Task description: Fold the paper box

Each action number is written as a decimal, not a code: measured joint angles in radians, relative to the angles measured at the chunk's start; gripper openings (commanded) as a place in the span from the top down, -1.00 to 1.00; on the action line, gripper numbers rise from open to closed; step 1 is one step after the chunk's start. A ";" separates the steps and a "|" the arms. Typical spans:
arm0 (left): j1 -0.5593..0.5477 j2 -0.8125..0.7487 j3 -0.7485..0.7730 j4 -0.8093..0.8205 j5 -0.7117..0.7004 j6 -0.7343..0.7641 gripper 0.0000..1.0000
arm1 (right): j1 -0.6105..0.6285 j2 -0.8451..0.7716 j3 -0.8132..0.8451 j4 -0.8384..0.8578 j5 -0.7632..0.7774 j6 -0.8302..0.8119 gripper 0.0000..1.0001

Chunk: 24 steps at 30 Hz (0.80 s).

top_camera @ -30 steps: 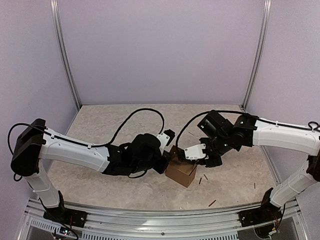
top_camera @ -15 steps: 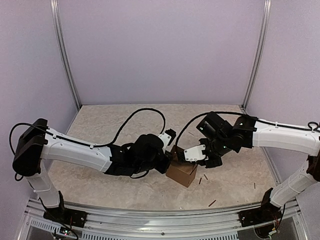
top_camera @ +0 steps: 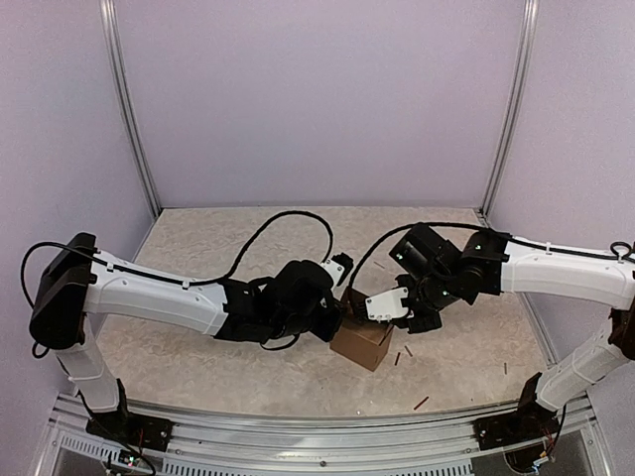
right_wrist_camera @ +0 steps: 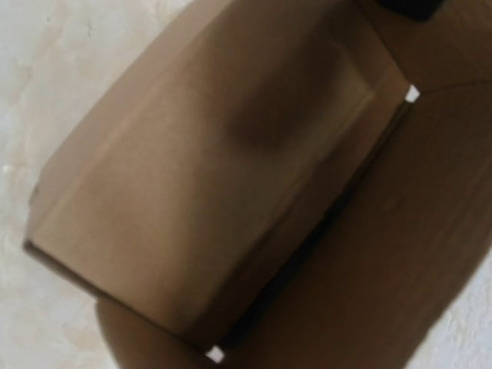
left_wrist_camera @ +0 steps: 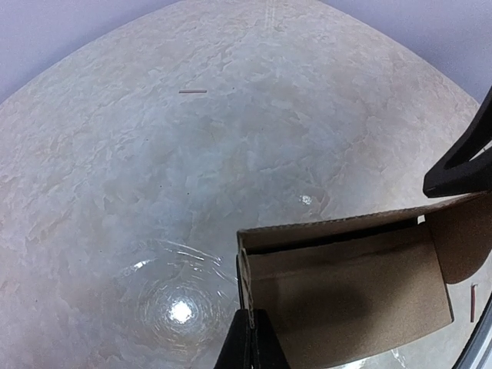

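The paper box is seen standing on the worktop between the two arms, near the front and a little right of centre, with its open top turned upward. From the left wrist its brown inside is shown, with a rounded flap at the far right end not yet tucked in. The box appears to be steadied from one side so that the other arm can work on the loose flaps without the light cardboard sliding away. This is a judgement from the way the arms meet over it. The left claw is clenched tight, its two dark tips pressed together at the bottom of the near corner wall. The raw edge of that wall runs straight down into the tips, so the wall is taken to be pinched between them. The right claw is set on the top of the box from the opposite side, and one of its dark fingers is seen touching the far right corner by the flap. From the right wrist only blurred cardboard is shown, so it cannot be told whether that claw is gripping a flap or merely pressing on it. A few small dark sticks lie loose on the worktop to the right of the box and apart from it.
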 measured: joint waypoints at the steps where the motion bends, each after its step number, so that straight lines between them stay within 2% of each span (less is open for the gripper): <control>1: 0.000 0.000 -0.001 0.002 -0.001 -0.004 1.00 | 0.000 0.000 -0.001 0.001 0.001 0.000 0.46; 10: 0.000 0.009 -0.042 0.079 -0.017 -0.008 1.00 | 0.005 0.000 -0.003 0.006 0.016 0.000 0.47; 24: -0.005 0.000 -0.147 0.234 -0.034 -0.002 1.00 | 0.137 0.036 -0.024 0.032 0.202 -0.032 0.51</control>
